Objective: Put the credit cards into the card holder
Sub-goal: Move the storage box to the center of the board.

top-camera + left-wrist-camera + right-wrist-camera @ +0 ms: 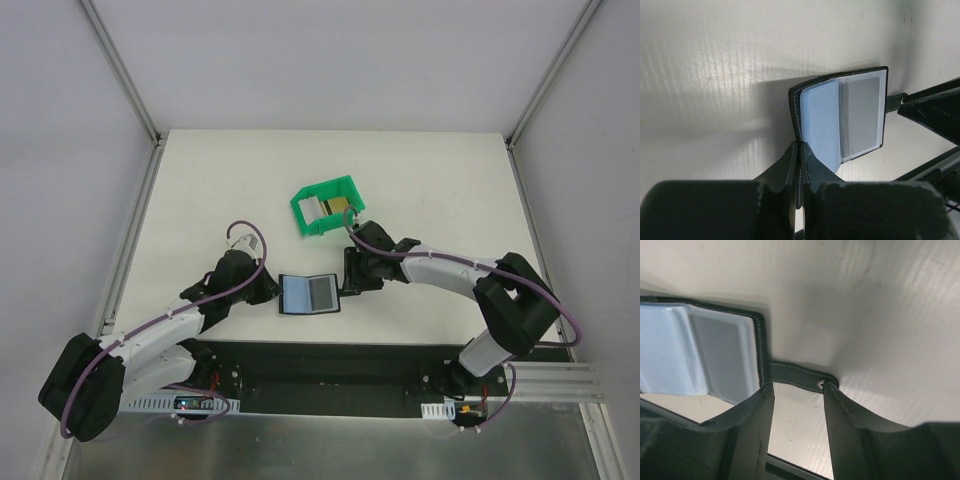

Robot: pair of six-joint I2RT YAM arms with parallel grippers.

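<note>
Top view: off-white bench boxed in by plain grey walls, with bare aluminium posts running up from the back corners. There's a green bin near the middle, open front facing the back-left, and the credit cards sit inside it, something white next to something gold. The card holder lies open flat close to the near edge, between the two arms and well apart from the bin. The left tool is at its left edge, the right tool at its right edge.

Left wrist view: the bench shows a faint ribbed texture and a big soft shadow beside the wallet. The left tool is pinched closed on the black cover edge of the card holder. Inside it's got clear sleeves, pale blue on one leaf and grey on the other, with a black stitched border all round. Part of the other arm shows dark at the right.

Right wrist view: same pale bench, shadowy. The right tool has its jaws apart, and the little black tab sticking out of the card holder runs across the gap at the fingertips. Can't tell if either finger really presses on it
</note>
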